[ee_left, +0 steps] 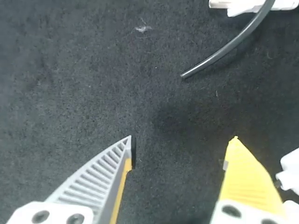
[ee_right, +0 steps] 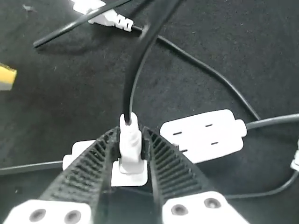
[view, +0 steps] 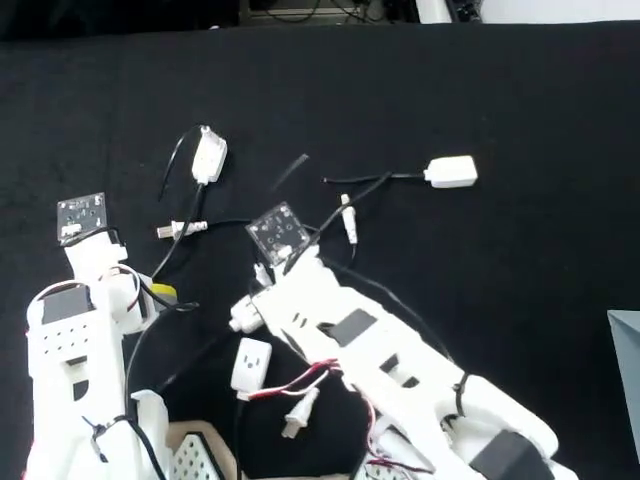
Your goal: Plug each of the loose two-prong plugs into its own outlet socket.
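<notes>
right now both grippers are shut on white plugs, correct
Only the right gripper is shut on a white plug; the left gripper is open and empty, as the left wrist view shows.

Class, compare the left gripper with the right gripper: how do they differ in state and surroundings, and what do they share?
The left gripper is open and holds nothing; the right gripper is shut on a white plug. The left gripper has bare black cloth under it; the right gripper has a white outlet socket beside it. Both point down at the cloth.
</notes>
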